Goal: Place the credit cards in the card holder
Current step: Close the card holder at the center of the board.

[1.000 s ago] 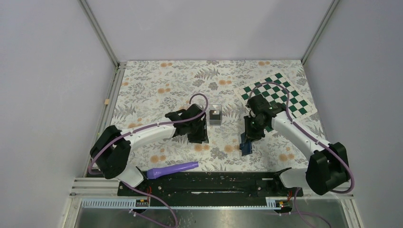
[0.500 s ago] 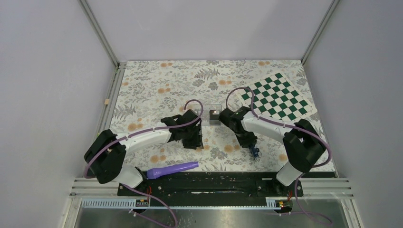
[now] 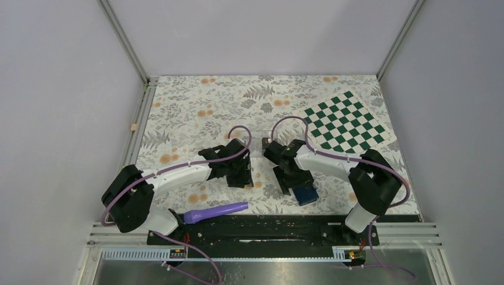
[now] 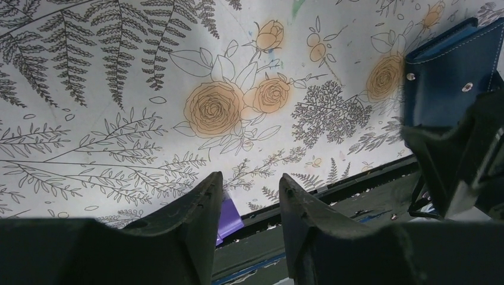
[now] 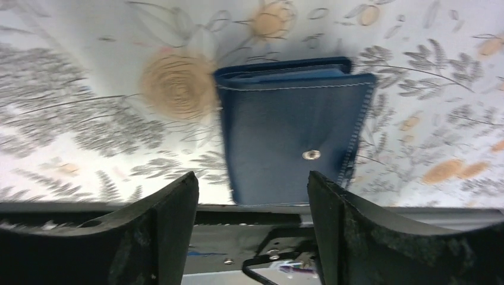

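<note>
The card holder (image 3: pixel 306 195), a navy fold-over wallet with a metal snap, lies flat and closed on the floral cloth near the front rail. In the right wrist view the card holder (image 5: pixel 291 127) lies just beyond my right gripper (image 5: pixel 251 175), which stands open with nothing between its fingers. From above, the right gripper (image 3: pixel 294 180) hangs right at the wallet's far edge. My left gripper (image 3: pixel 242 176) hovers to the wallet's left; its fingers (image 4: pixel 202 208) stand apart over bare cloth, holding nothing. The card holder (image 4: pixel 451 71) shows at the upper right of that view. The credit cards are hidden.
A purple tool (image 3: pixel 217 212) lies along the front rail (image 3: pixel 261 228), left of centre. A green-and-white chequered board (image 3: pixel 345 122) lies at the back right. A clear plastic box (image 3: pixel 261 146) sits partly hidden behind the right arm. Grey walls close in the table.
The right arm swung left towards the centre, carrying the wallet. Its gripper then opened, and the wallet now lies flat on the cloth. The left gripper drifted slightly left and nearer.
</note>
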{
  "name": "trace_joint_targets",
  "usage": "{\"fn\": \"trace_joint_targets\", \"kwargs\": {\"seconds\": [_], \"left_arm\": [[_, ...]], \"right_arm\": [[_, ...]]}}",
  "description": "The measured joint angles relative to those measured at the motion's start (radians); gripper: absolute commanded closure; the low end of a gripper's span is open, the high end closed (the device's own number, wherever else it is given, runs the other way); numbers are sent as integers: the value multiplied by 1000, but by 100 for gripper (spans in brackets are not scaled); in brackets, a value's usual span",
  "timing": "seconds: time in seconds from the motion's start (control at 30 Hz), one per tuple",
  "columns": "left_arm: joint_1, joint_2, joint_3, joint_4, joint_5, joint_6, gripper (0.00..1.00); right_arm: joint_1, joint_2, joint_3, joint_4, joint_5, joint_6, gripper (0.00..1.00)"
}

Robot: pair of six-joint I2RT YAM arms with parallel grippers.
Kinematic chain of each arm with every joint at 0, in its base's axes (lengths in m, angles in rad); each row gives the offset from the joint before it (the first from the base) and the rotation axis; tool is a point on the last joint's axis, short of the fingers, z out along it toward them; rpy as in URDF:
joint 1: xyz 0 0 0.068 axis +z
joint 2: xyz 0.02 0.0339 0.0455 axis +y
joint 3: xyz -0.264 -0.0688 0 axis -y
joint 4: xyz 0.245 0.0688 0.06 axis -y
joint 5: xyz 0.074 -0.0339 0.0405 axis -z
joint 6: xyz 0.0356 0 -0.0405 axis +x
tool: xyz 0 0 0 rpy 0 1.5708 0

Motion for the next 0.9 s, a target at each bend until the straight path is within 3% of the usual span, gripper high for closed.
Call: {"fn": "trace_joint_targets", "kwargs": {"seconds": [0.13, 0.27, 0.5, 0.67, 0.77, 0.9], "left_arm": [[0, -7, -18, 28, 15, -7, 58], [0, -6, -35, 92, 63, -25, 57], [-28, 70, -31, 245, 165, -70, 57], [-63, 158, 19, 341, 226, -111, 57], [-73, 177, 39, 385, 244, -126, 57], [-80, 177, 39, 410, 256, -137, 57]], "right_arm": [[0, -80, -13, 51, -101, 11, 16], [-23, -207, -31, 90, -179, 16, 16], [-330, -390, -155, 146, -311, -2, 16], [-565, -355, -263, 195, -419, -32, 21], [-592, -277, -293, 227, -496, -43, 28], [-590, -187, -322, 302, -609, -43, 30]]}}
